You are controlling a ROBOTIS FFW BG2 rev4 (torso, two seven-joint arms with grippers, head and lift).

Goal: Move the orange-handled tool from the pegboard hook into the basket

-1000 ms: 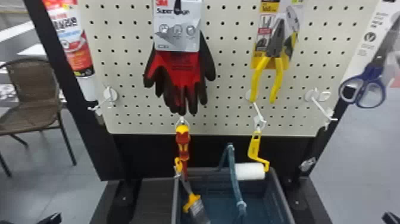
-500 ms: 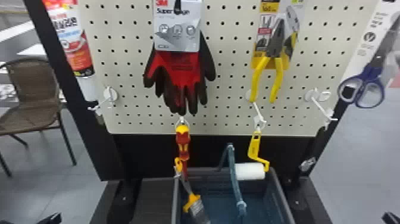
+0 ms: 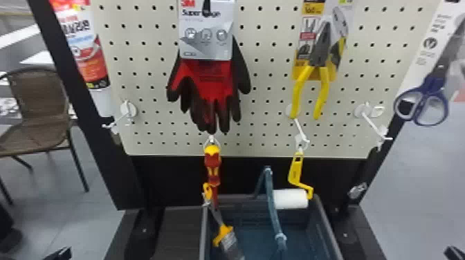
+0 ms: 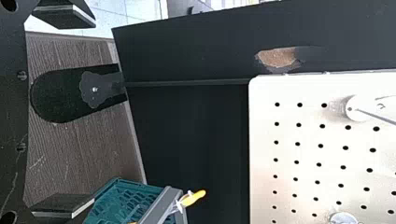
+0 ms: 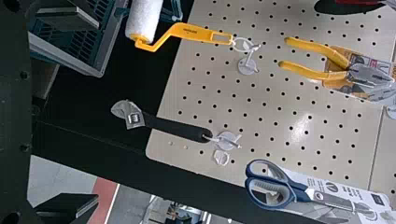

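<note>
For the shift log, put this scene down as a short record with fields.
Pegboard: carries several tools on hooks
Upper items: black-and-red gloves; yellow-handled pliers
Lower hooks: red-and-yellow screwdriver; paint roller; adjustable wrench
Right side: blue-handled scissors
Basket: below the pegboard
Brush: bristles inside the basket, orange-yellow handle over its rim
Left gripper: open, nothing between its fingers
Right gripper: open, nothing between its fingers
</note>
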